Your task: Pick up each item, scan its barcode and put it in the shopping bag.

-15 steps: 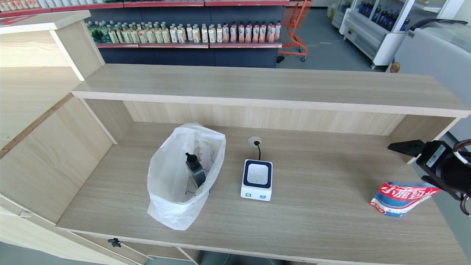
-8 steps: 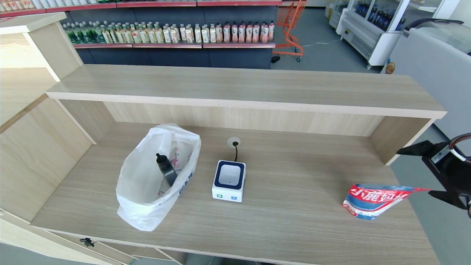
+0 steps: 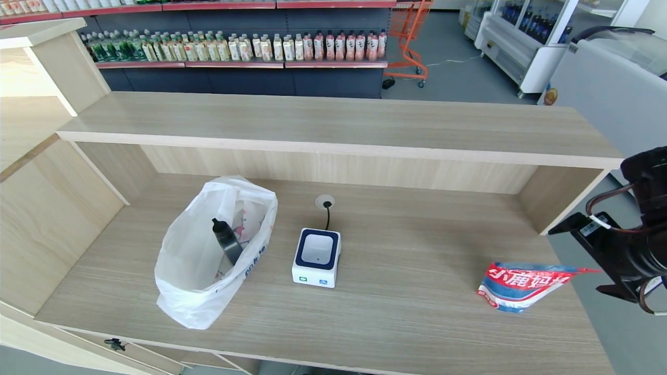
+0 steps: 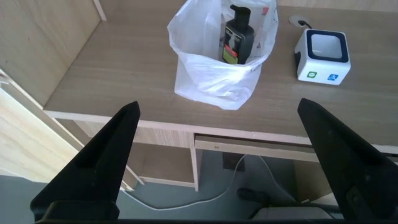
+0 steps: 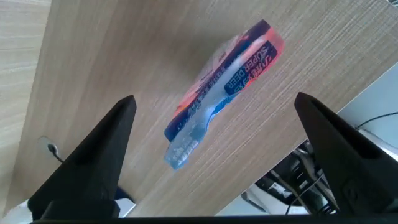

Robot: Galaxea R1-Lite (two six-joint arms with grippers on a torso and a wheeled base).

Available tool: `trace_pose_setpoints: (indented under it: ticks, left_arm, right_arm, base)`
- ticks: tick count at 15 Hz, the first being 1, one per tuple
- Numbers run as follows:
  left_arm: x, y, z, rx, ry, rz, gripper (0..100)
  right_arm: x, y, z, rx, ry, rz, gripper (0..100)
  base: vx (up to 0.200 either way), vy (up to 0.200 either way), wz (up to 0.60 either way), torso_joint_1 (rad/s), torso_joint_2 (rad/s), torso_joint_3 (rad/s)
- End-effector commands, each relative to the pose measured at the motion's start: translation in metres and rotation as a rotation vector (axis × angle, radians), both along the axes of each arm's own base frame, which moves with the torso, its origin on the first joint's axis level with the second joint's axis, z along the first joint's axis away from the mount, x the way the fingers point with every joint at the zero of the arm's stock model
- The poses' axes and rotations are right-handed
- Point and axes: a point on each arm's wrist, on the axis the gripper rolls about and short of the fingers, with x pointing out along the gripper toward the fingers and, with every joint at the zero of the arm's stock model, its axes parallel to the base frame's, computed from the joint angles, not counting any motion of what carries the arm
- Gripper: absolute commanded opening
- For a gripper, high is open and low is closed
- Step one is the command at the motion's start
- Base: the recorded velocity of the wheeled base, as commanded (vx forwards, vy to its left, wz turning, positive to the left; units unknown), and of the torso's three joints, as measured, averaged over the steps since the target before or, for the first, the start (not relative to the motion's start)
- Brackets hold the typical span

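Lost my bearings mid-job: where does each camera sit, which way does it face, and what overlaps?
Head view: on the head, facing forward and down at the counter, shopping bag, scanner and pouch; the open right gripper shows at right.
Left wrist view: off the counter's near edge, facing the shopping bag and scanner past the open left gripper.
Right wrist view: above the pouch, facing down past the right gripper.
Shared: head and left wrist, shopping bag and scanner; head and right wrist, pouch.

Matte black, wedge-fingered arms
The right gripper (image 3: pixel 575 259) bears a white label (image 3: pixel 591 228), a white tie (image 3: pixel 600 222) and looped dark cables (image 3: pixel 604 196); the left gripper (image 4: pixel 217 107) shows plain black fingers (image 4: pixel 99 168).
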Motion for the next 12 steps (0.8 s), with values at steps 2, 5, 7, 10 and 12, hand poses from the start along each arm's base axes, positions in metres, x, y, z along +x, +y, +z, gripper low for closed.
trace_pose_setpoints:
  ticks: [2,5,7,10,12]
  left_arm:
    - [0.0,0.0,0.0,0.0,0.0,0.001,100]
    - [0.0,0.0,0.0,0.0,0.0,0.001,100]
    - [0.0,0.0,0.0,0.0,0.0,0.001,100]
    - [0.0,0.0,0.0,0.0,0.0,0.001,100]
    - [0.0,0.0,0.0,0.0,0.0,0.001,100]
  right_arm:
    - [0.034,0.009,-0.048,-0.028,0.172,0.001,100]
    - [0.053,0.016,-0.067,-0.035,0.178,0.021,100]
    - [0.066,0.019,-0.078,-0.042,0.154,0.043,100]
    - [0.085,0.028,-0.106,-0.091,0.187,0.125,100]
    - [0.093,0.038,-0.119,-0.099,0.201,0.148,100]
  base:
    - [0.0,0.0,0.0,0.0,0.0,0.0]
    - [0.0,0.0,0.0,0.0,0.0,0.0]
    - [0.0,0.0,0.0,0.0,0.0,0.0]
    - [0.0,0.0,0.0,0.0,0.0,0.0]
    - [0.0,0.0,0.0,0.0,0.0,0.0]
